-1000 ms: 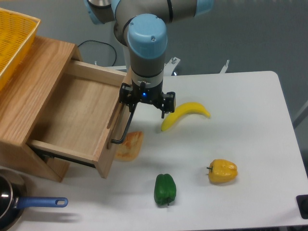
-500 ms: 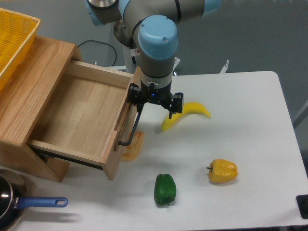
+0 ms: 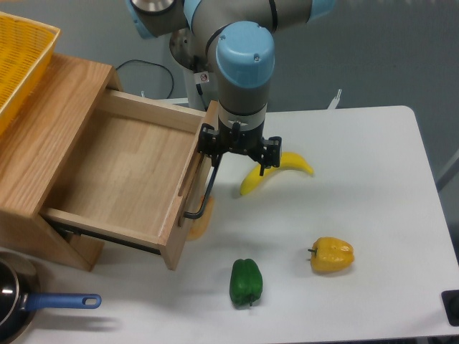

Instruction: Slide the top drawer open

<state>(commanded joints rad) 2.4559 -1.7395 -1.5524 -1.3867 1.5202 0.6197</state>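
matt oak top drawer [image 3: 122, 175], black metal handle [image 3: 202, 193]

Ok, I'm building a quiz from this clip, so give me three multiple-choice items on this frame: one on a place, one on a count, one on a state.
1. Where does the banana lie?
A. in the drawer
B. on the table, beside the gripper
C. in the yellow basket

2. How many peppers are on the table?
A. one
B. two
C. three

3. How is the top drawer?
A. fully shut
B. lifted off the cabinet
C. pulled well open

Key:
1 B, it lies on the white top next to the gripper.
2 B, a green pepper and a yellow pepper.
3 C, its bare wooden inside shows.
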